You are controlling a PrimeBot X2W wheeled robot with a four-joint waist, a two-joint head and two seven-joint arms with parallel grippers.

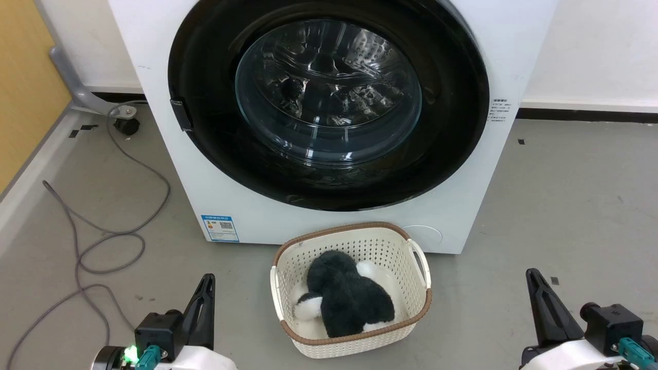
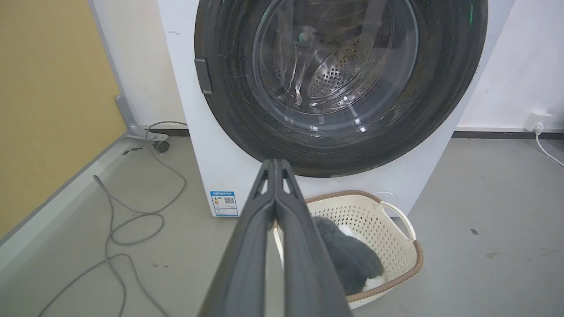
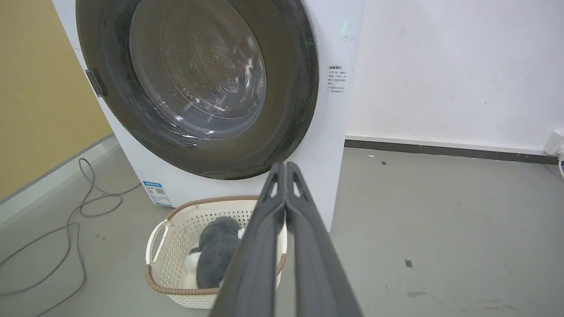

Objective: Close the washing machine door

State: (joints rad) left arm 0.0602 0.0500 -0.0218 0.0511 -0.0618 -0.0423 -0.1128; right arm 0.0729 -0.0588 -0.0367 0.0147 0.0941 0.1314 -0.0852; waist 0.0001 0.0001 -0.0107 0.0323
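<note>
Tools, fingers pressed together, nothing held: left tool [image 2: 275, 164], right tool [image 3: 285, 165]. Flush in the boxy white washing machine [image 1: 205, 195], upper centre, is set the washing machine door [image 1: 452, 103]: glossy black rim, bulged clear glass. Smooth grey floor [image 1: 565, 205]; cream perforated basket [image 1: 401, 257], dark plush [image 1: 349, 298] within, lower centre; looped grey cable [image 1: 168, 191], left.
</note>
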